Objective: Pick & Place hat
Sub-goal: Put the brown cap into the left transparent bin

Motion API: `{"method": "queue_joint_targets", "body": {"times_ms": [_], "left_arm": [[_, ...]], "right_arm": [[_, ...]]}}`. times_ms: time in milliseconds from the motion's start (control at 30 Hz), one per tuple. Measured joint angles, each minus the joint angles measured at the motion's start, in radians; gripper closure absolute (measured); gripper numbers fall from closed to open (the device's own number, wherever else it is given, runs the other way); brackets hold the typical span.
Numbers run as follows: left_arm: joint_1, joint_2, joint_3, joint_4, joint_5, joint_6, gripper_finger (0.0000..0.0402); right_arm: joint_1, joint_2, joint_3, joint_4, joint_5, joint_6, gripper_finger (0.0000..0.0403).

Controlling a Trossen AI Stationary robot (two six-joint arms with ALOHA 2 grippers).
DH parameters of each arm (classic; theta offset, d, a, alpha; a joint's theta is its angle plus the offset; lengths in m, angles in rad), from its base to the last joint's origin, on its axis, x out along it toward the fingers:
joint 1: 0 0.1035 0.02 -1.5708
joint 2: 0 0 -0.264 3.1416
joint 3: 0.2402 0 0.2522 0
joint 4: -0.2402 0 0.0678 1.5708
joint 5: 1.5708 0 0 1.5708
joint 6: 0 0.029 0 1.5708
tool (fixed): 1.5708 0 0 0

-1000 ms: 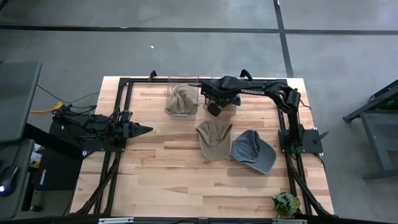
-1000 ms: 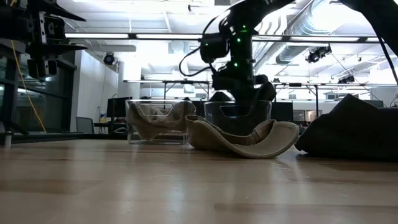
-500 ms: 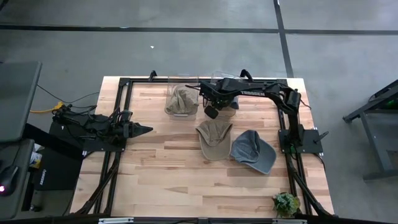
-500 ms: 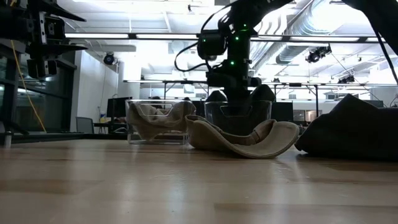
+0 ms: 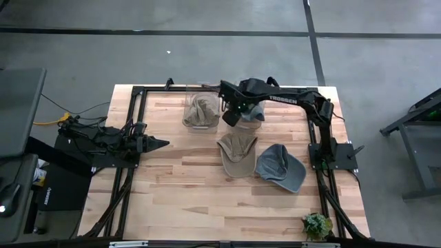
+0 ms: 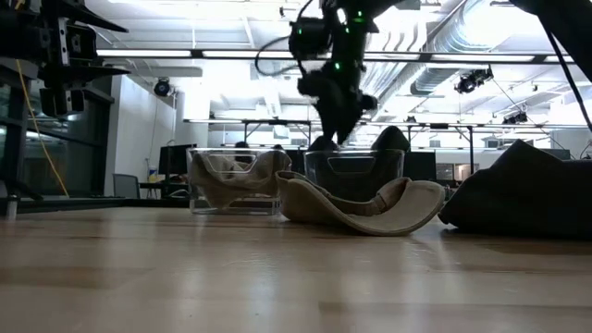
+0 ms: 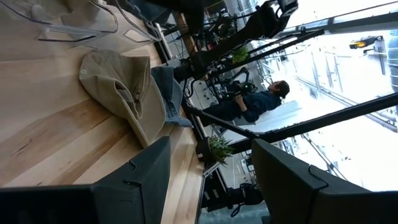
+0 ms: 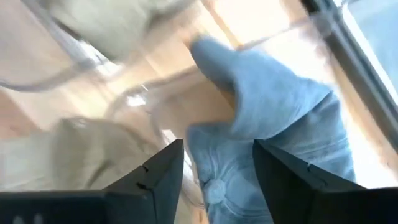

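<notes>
the wooden tabletop [image 5: 179, 193] carries everything, framed by a black rail. the right arm [image 5: 296, 100] reaches across the far edge, and its right hand [image 5: 233, 114] hangs above a clear bin [image 5: 249, 116] there, fingers spread wide with nothing between them; in its wrist view a blue hat [image 8: 273, 124] lies in that bin right beneath the fingers. the left arm [image 5: 103, 138] waits at the left edge, its left hand [image 5: 160, 143] pointing inward over the wood, fingers apart and empty. a blue-grey hat [image 5: 280, 167] lies on the wood near the right side, just beside a tan hat [image 5: 236, 152] at the middle, which sits in front of the two bins. a second clear bin [image 5: 201, 110], next to the first, holds another tan hat [image 5: 200, 112]. a small green plant [image 5: 316, 224] stands at the near right corner. in the left wrist view a person [image 7: 255, 102] sits in the room beyond.
</notes>
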Motion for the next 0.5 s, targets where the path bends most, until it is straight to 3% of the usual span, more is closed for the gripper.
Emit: {"method": "queue_joint_targets", "body": {"times_ms": [233,500], "left_arm": [[0.0,0.0,0.0,-0.003,0.0,0.0,0.0195],[0.0,0.0,0.0,-0.008,0.0,-0.001,0.0195]], "right_arm": [[0.001,-0.001,0.145,-0.033,-0.058,-0.007,0.0214],[0.053,-0.001,0.225,-0.034,-0.058,-0.039,0.0247]]}}
